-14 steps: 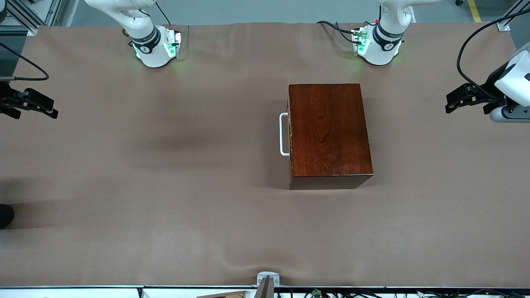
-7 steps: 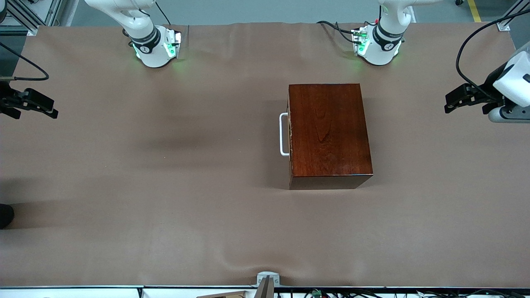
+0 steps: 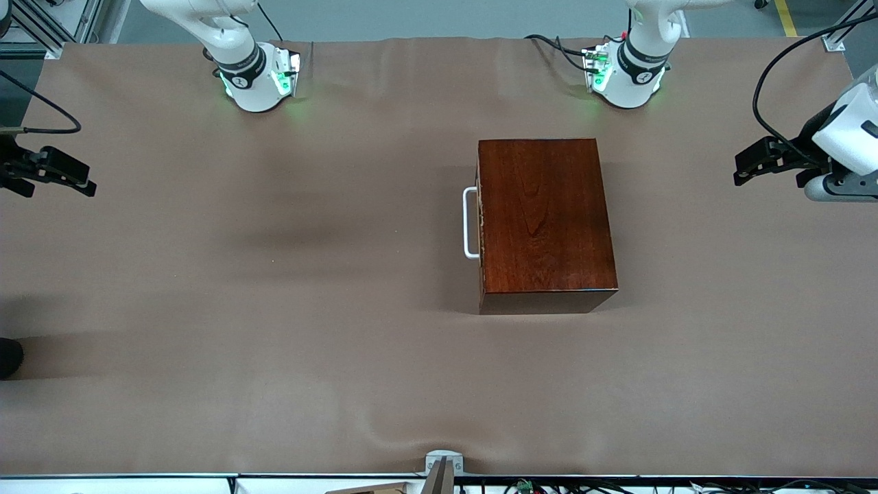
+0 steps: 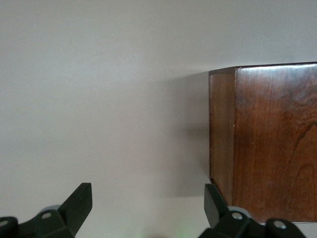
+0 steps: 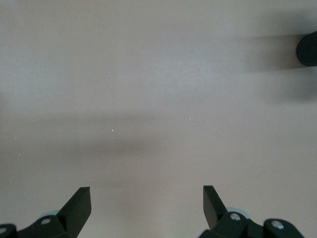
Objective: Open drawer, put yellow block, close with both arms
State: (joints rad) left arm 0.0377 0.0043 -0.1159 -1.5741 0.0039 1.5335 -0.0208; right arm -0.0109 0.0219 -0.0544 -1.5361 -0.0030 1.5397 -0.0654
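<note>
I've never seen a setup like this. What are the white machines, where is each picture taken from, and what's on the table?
Two white robot arms stand along one table edge. One picture looks down from a high camera facing them; the other two come from cameras on the arms' wrists. On the brown table sits a dark wooden box; its drawer is shut, and the white handle faces the right arm's end. No yellow block shows. The left gripper hangs over the table at its own arm's end, the right gripper over its arm's end. Both have open jaws and hold nothing.
</note>
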